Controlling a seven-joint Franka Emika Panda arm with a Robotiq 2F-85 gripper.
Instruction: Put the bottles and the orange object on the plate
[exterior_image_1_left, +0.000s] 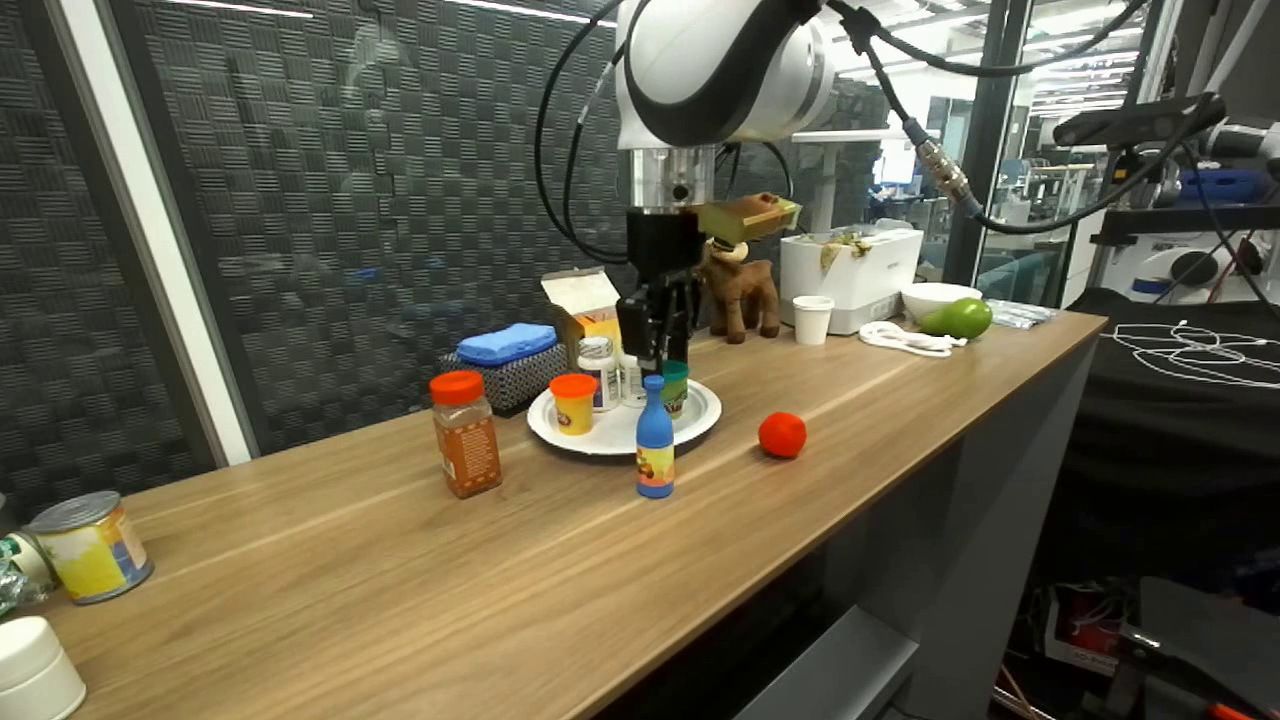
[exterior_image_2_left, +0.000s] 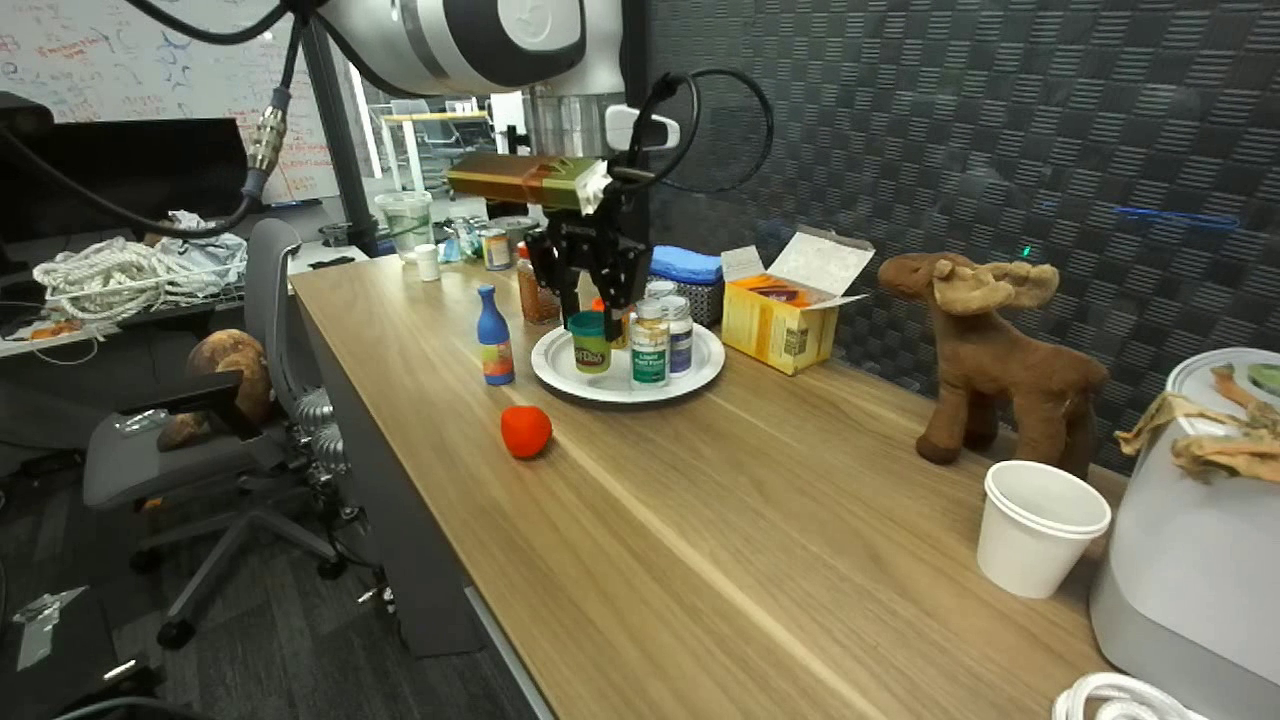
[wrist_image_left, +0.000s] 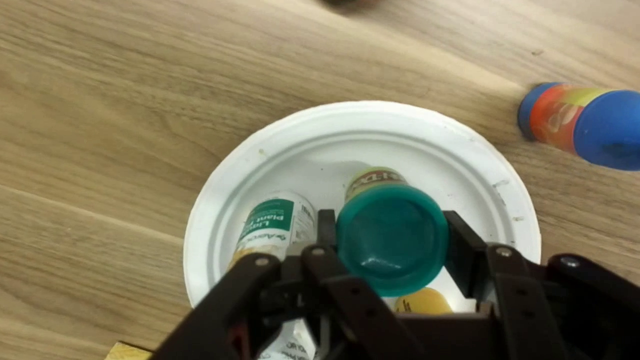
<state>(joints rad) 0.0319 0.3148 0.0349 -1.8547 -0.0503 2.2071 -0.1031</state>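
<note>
White bottles (exterior_image_2_left: 649, 350) stand on the plate (wrist_image_left: 360, 117). I have my claw (wrist_image_left: 389, 219) partly closed, its fingers (wrist_image_left: 327, 227) snug against both sides of a green-topped tub (exterior_image_2_left: 591, 352), inside the plate's edge. The blue bottle (exterior_image_1_left: 655, 440) and round orange-red thing (exterior_image_2_left: 526, 432) sit near the plate, on the worktop (exterior_image_2_left: 760, 560).

Wrist vw, blue btl. (wrist_image_left: 606, 131) edge-cut, white btl. (wrist_image_left: 273, 219) part-hid., dark obj. (wrist_image_left: 347, 2) blurred

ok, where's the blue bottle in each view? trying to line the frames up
In an exterior view: blue bottle near centre, partly hiding the white plate.
In an exterior view: blue bottle left of centre, left of the white plate.
Wrist view: blue bottle upper right, at the picture's edge.
Shared landmark: the white plate, in all three views.
</note>
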